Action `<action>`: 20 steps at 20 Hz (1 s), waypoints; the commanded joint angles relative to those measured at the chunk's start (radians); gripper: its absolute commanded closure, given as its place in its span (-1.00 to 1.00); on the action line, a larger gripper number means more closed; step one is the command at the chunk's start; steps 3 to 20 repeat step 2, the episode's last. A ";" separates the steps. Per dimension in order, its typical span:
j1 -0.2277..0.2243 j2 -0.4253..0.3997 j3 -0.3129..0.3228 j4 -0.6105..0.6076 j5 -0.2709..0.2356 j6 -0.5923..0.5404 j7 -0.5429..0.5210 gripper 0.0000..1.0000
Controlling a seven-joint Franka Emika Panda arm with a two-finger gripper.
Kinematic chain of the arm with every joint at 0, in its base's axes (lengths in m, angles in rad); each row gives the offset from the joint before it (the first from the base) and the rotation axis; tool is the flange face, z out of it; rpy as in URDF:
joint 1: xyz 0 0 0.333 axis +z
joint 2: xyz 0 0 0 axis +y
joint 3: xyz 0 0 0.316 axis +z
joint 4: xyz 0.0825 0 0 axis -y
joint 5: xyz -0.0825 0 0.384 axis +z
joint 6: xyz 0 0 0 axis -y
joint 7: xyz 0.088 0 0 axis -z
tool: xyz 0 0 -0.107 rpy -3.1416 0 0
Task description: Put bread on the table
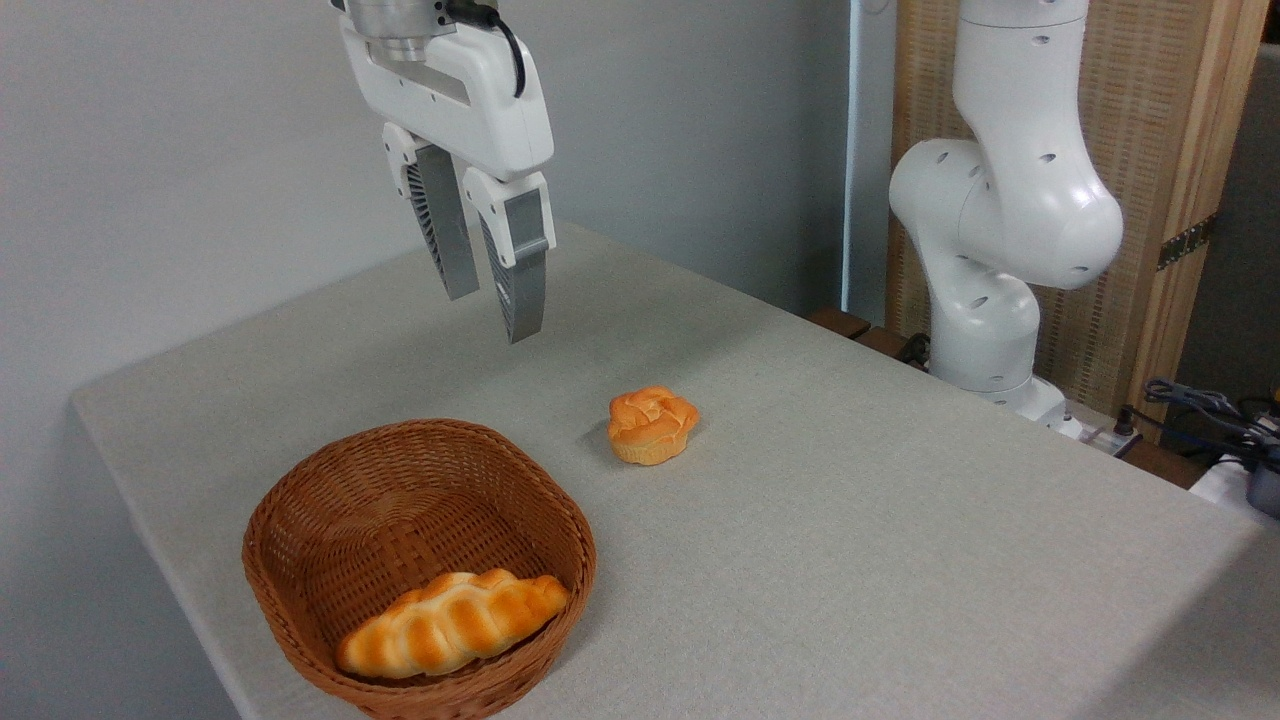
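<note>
The bread (652, 424), a small orange-golden bun with a knotted top, rests on the light grey-beige table (850, 520) just right of the basket. My gripper (493, 312) hangs high above the table, up and to the left of the bun, well clear of it. Its two grey fingers (522, 275) point down with a wide gap between them, and nothing is held.
A brown wicker basket (300, 500) stands at the front left, with a long braided golden loaf (452, 620) inside. The arm's white base (985, 330) rises at the table's far right edge, with cables (1200, 405) beside it. A grey wall runs behind.
</note>
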 commanded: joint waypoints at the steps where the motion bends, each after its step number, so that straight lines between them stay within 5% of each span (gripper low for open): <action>1: -0.001 -0.016 0.008 -0.015 -0.017 0.013 -0.011 -1.00; 20: -0.001 -0.016 0.010 -0.015 -0.017 0.013 -0.013 -1.00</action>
